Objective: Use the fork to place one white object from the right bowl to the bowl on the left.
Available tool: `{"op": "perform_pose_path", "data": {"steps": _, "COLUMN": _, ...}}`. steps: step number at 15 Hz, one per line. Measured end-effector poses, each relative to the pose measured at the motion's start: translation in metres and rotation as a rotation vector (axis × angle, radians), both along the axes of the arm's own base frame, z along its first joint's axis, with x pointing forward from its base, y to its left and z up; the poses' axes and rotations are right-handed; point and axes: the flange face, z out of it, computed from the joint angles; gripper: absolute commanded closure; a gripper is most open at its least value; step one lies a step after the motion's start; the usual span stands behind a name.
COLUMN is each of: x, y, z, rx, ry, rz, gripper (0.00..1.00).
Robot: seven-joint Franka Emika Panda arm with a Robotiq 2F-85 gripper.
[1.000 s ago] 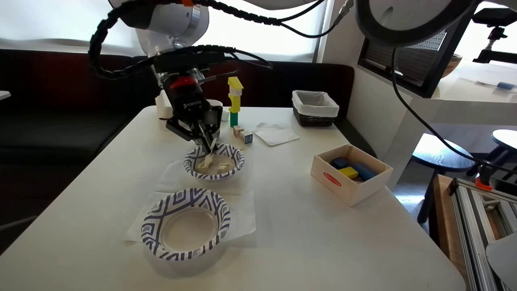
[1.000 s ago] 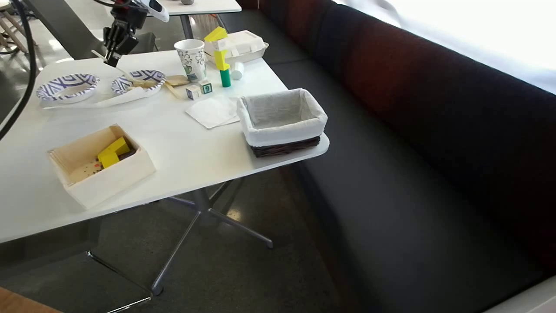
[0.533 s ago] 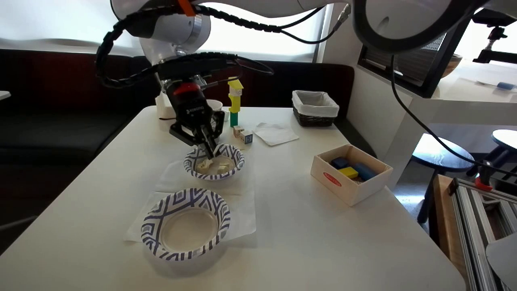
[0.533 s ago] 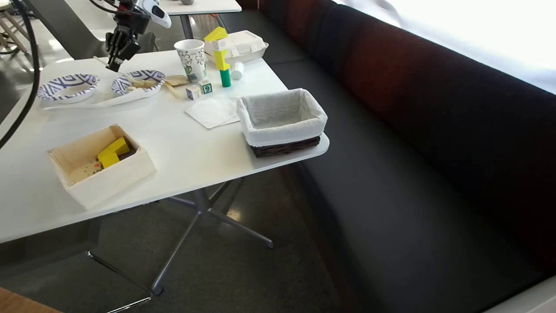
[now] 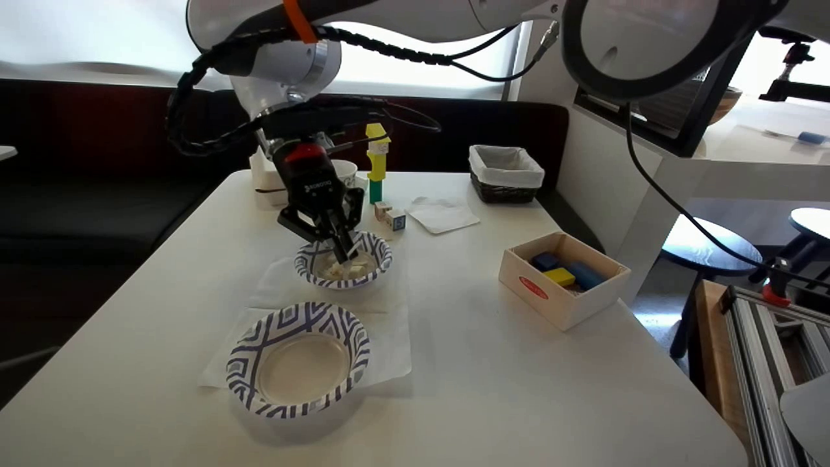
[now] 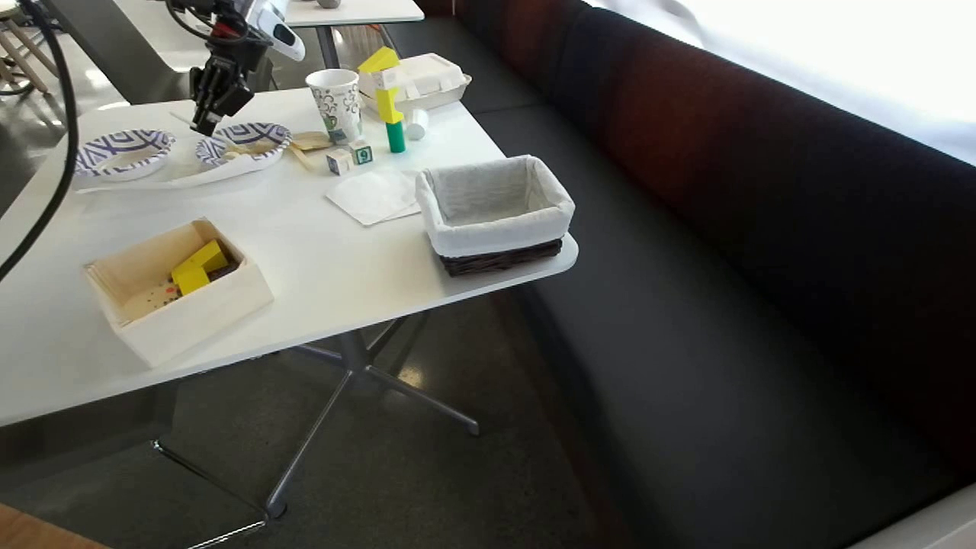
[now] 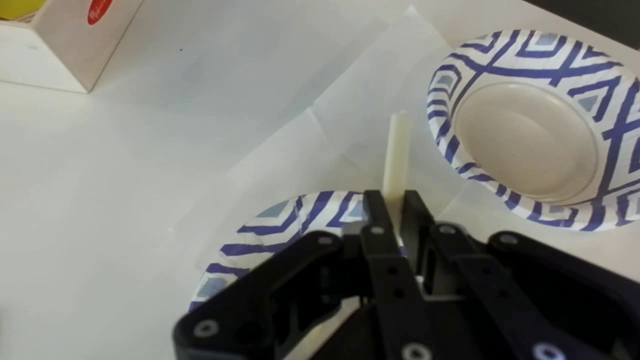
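A patterned paper bowl [image 5: 381, 251] holds several pale white pieces [image 5: 343, 269]. It is the right-hand bowl [image 6: 280, 131] in an exterior view. A matching bowl [image 5: 353, 331] holds nothing; it is the left-hand one [image 6: 156, 141] there. My gripper [image 5: 348, 255] is low over the bowl with the pieces. It is shut on the pale fork [image 7: 396, 160], whose handle end sticks out past the fingertips in the wrist view. The fork's handle also shows left of the fingers [image 6: 181, 117]. The tines are hidden in the wrist view; whether they touch a piece I cannot tell.
An open wooden box [image 5: 532, 305] with blocks stands on the table. A lined basket [image 5: 506, 170], napkins [image 5: 443, 214], letter blocks [image 6: 341, 161], a paper cup [image 6: 335, 103], a block tower [image 6: 390, 114] and a takeout box [image 6: 427, 80] stand behind. Thin paper [image 5: 389, 344] lies under the bowls.
My gripper and the fork have moved down and slightly right in both exterior views, lower into the bowl with the pieces. Both bowls have stayed in place.
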Motion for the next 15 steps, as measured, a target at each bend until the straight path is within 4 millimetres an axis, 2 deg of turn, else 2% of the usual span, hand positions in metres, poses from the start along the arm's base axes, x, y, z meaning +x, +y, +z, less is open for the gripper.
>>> {"op": "perform_pose_path", "data": {"steps": 6, "x": 0.002, "y": -0.003, "z": 0.005, "rx": 0.035, "ry": -0.009, "rz": -0.001, "gripper": 0.97}}
{"op": "perform_pose_path", "data": {"steps": 15, "x": 0.01, "y": -0.034, "z": 0.056, "rx": 0.156, "ry": -0.054, "rz": -0.021, "gripper": 0.97}}
